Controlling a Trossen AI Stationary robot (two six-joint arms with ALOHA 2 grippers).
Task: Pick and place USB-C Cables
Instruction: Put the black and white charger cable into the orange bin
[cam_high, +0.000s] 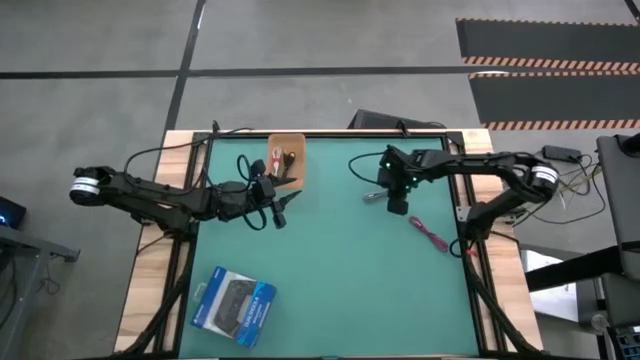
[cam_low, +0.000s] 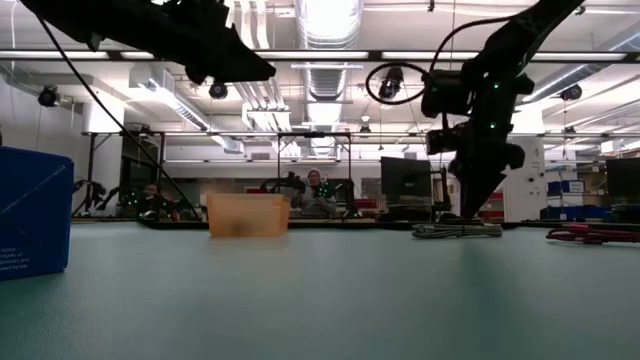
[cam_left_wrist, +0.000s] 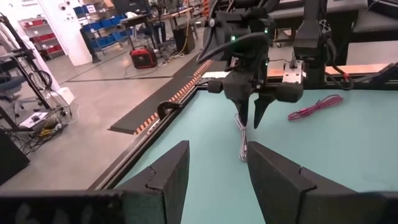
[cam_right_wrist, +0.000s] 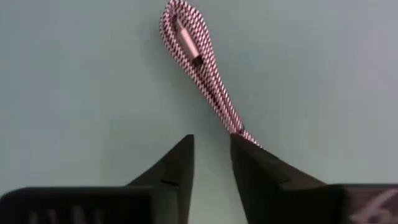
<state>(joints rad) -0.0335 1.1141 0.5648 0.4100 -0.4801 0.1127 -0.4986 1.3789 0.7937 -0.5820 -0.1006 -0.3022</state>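
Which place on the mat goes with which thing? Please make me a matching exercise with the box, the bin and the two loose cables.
Things:
1. box
2. bin
3. pink cable
4. grey cable

Places, as the high view shows them:
A. right beside the right claw
B. at the mat's top edge
C. in the bottom left part of the mat
D. near the mat's right edge, apart from both claws

Pairs: 1-C, 2-B, 3-D, 4-A
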